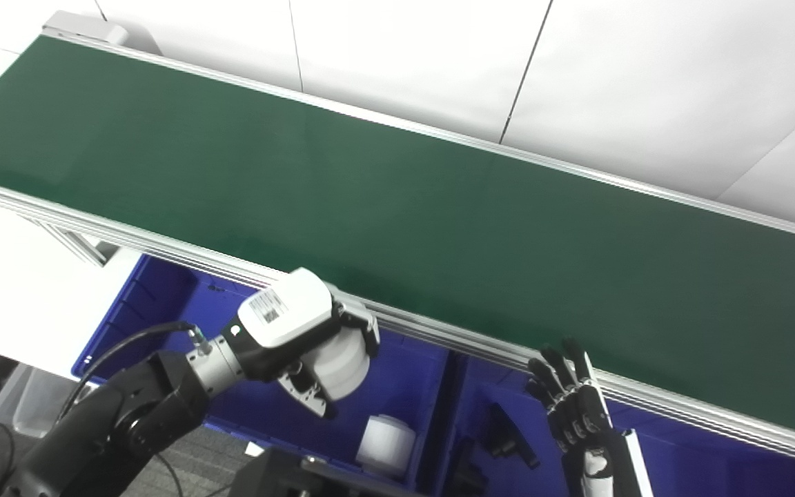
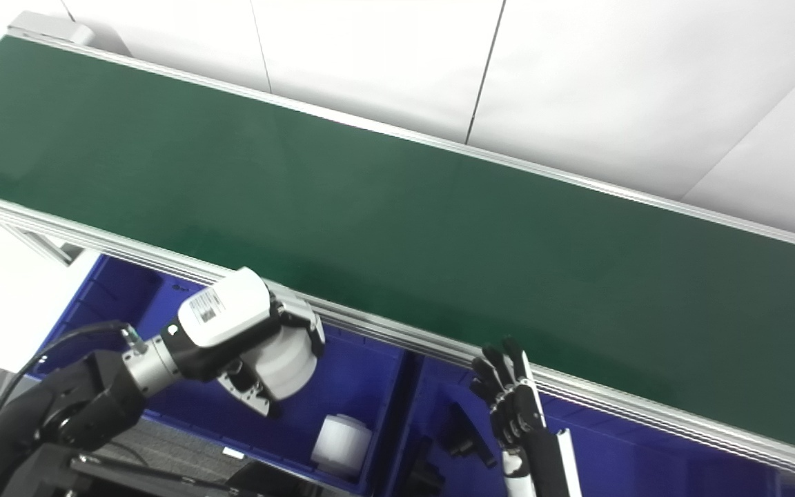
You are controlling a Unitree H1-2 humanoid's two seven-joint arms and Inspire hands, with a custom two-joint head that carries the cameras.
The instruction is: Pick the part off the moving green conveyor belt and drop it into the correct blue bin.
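Note:
The green conveyor belt [image 1: 397,200] runs across the view with nothing on it. My left hand [image 1: 308,338] is shut on a white cylindrical part [image 1: 344,366] and holds it over the left blue bin [image 1: 163,304], just below the belt's near rail. Another white cylinder [image 1: 385,445] lies in that bin. My right hand [image 1: 572,400] is open and empty, fingers pointing up, over the right blue bin [image 1: 701,455] beside the rail.
The belt's aluminium near rail [image 1: 466,342] runs right above both bins. Dark parts [image 1: 508,431] lie in the right bin. A divider [image 1: 449,407] separates the two bins. A white table [image 1: 11,290] is at the left.

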